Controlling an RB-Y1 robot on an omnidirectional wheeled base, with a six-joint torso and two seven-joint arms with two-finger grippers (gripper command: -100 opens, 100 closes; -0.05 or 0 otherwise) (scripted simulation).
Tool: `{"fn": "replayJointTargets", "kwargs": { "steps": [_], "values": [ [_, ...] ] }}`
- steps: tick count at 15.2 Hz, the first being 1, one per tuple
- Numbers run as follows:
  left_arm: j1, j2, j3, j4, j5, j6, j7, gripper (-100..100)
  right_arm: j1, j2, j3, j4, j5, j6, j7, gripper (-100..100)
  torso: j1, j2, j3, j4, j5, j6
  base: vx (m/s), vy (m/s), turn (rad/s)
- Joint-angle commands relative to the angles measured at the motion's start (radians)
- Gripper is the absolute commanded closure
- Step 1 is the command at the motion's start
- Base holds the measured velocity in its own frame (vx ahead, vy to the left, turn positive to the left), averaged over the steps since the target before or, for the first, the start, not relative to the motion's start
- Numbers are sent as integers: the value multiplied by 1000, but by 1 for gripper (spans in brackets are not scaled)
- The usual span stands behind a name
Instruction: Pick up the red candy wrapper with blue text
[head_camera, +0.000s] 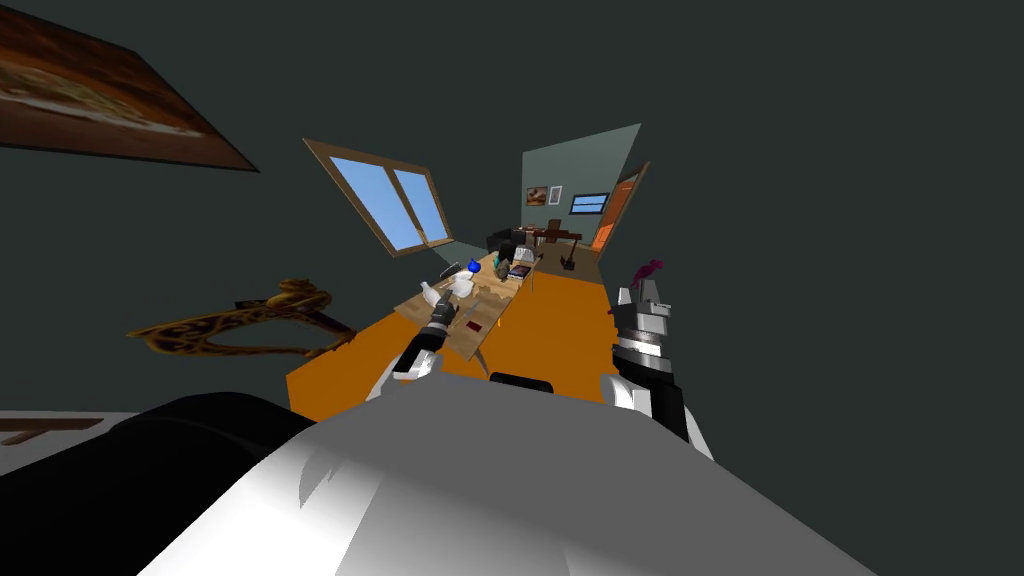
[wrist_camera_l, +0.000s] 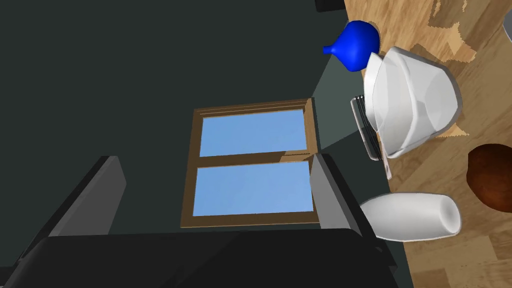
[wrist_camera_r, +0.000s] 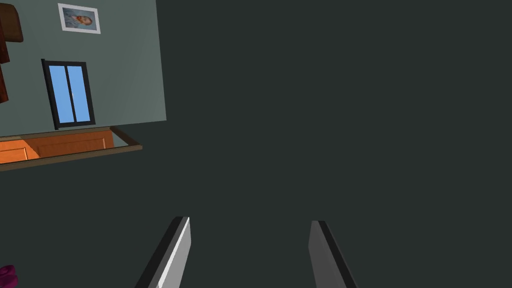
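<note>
**Q:** What does the head view show?
**A:** A wooden table (head_camera: 497, 298) stands on an orange floor (head_camera: 560, 340). The left gripper (head_camera: 441, 308) hangs over the table's near end. The right gripper (head_camera: 638, 292) is raised beside the table, over the floor. The wrapper (head_camera: 474, 325), a small dark red patch, lies flat on the near end, just beside the left gripper on its right side. Its text is too small to read.

**Q:** And the left wrist view?
**A:** The left fingers (wrist_camera_l: 92, 205) stand wide apart with nothing between them. Beside one finger, on the table, are a white cup (wrist_camera_l: 410, 217) on its side, a white bowl (wrist_camera_l: 415, 105), a blue vase (wrist_camera_l: 355, 47) and a brown round thing (wrist_camera_l: 492, 182).

**Q:** The right wrist view?
**A:** The right fingers (wrist_camera_r: 179, 255) are spread and hold nothing.
</note>
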Motion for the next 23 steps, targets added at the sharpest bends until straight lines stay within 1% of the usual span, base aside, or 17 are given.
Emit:
{"fn": "replayJointTargets", "kwargs": {
  "steps": [1,2,4,7,8,9,11,12,14,15,16,17,19,20,21,22,23],
  "values": [
    [-5,6,4,17,7,47,-20,-100,0,0,0,0,0,0,0,0,0,0,0,0,0,0,68,-20,-17],
    [-8,14,10,34,16,71,-41,-100,0,0,0,0,0,0,0,0,0,0,0,0,0,0,75,-28,-21],
    [-8,14,10,34,16,93,-41,-100,0,0,0,0,0,0,0,0,-1,0,0,0,0,0,60,-19,-10],
    [-15,28,22,70,36,169,-86,-100,0,0,0,0,0,0,0,0,0,1,1,0,0,0,59,-17,-20],
    [-15,28,22,70,36,187,-86,-100,0,0,0,0,0,0,0,0,0,1,0,0,0,0,73,-14,-21],
    [-18,34,29,89,47,214,-109,-100,0,0,0,0,0,0,0,0,0,0,0,0,0,0,81,-21,-19],
    [-18,34,29,89,47,236,-109,-100,0,0,0,0,0,0,0,0,0,-1,0,0,0,0,74,-20,-12],
    [-22,39,36,108,57,271,-132,-100,0,0,0,0,0,0,0,0,0,0,0,0,0,0,67,-13,-16],
    [-22,39,36,108,57,285,-132,-100,0,0,0,0,0,0,0,0,0,0,0,0,0,0,54,-15,-13],
    [-26,42,42,127,68,315,-156,-100,0,0,0,0,0,0,0,0,0,1,1,0,0,0,50,-15,-19],
    [-26,42,42,127,68,335,-156,-100,0,0,0,0,0,0,0,0,0,1,1,0,0,0,59,-19,-21],
    [-30,45,49,147,78,360,-180,-100,0,0,0,0,0,0,0,0,0,1,1,0,0,0,65,-22,-25],
    [-30,45,49,147,78,386,-180,-100,0,0,0,0,0,0,0,0,-1,1,0,0,0,0,65,-17,-14],
    [-34,47,56,167,89,426,-203,-100,0,0,0,0,0,0,0,0,0,1,0,0,0,0,67,-10,-18],
    [-34,47,56,167,89,436,-203,-100,0,0,0,0,0,0,0,0,0,1,0,0,0,0,68,-8,-14],
    [-38,49,62,187,99,460,-227,-100,0,0,0,0,0,0,0,0,0,1,0,0,0,0,84,-16,-29],
    [-38,49,62,187,99,478,-227,-100,0,0,0,0,0,0,0,0,0,0,0,0,0,0,84,-22,-22]
  ]
}}
